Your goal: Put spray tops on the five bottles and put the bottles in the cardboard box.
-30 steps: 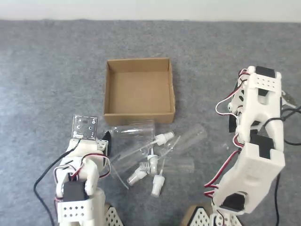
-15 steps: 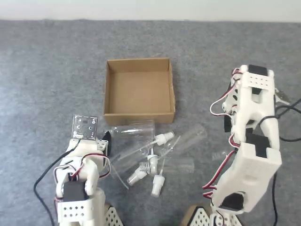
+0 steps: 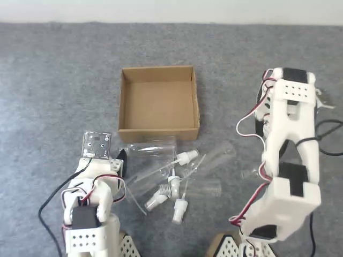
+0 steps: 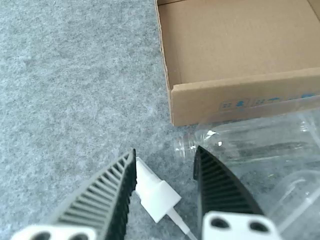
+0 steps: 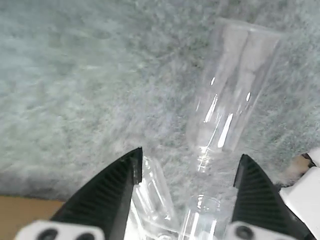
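The open cardboard box point(image 3: 158, 104) sits mid-table on grey carpet. In front of it lie several clear bottles, among them one point(image 3: 153, 147) along the box's front wall and one point(image 3: 216, 157) further right, with white spray tops point(image 3: 185, 157) point(image 3: 179, 209) scattered between. My left gripper point(image 4: 164, 154) is open low over the carpet, a spray top point(image 4: 157, 192) between its fingers and a bottle's mouth point(image 4: 187, 145) just beyond. My right gripper point(image 5: 191, 159) is open above a lying bottle point(image 5: 230, 95); two more bottles point(image 5: 155, 200) lie under it.
The right arm point(image 3: 289, 123) stretches over the table's right side and hides what lies under it. The left arm point(image 3: 91, 198) stays at the near left. Bare carpet surrounds the box on the left and behind.
The right arm has stretched farther from its base and swung slightly left. The left arm, the bottles and the spray tops have not moved.
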